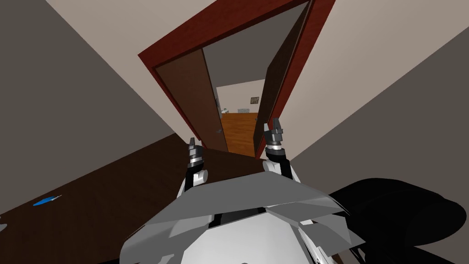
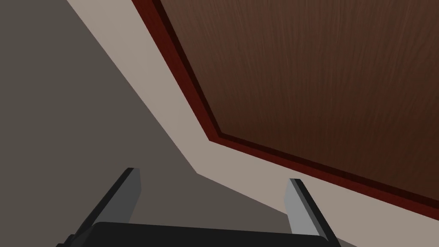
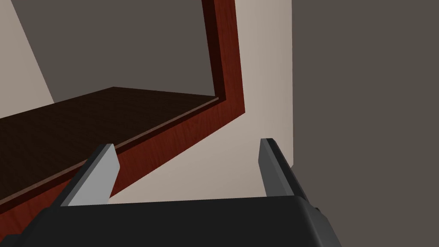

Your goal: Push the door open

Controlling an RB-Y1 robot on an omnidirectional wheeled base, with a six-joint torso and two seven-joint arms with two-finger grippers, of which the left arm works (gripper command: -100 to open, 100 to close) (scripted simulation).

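A double door hangs in a dark red frame (image 1: 171, 39) straight ahead. Its left leaf (image 1: 192, 101) is brown and only slightly ajar, with a small handle (image 1: 219, 131). The right leaf (image 1: 280, 78) is swung away, leaving a gap between the two. My left gripper (image 1: 192, 143) stands open just before the left leaf's lower edge; in the left wrist view this gripper (image 2: 214, 188) faces the leaf (image 2: 321, 77) and its frame (image 2: 188, 85). My right gripper (image 1: 276, 123) is open beside the right leaf; in its wrist view the gripper (image 3: 186, 158) is near the frame (image 3: 227, 64) and the dark leaf (image 3: 85, 120).
Through the gap I see a room with a wooden floor (image 1: 240, 130). Grey and beige walls flank the doorway. A small blue object (image 1: 46, 200) lies on the dark floor to the left. A black area (image 1: 403, 215) sits at the lower right.
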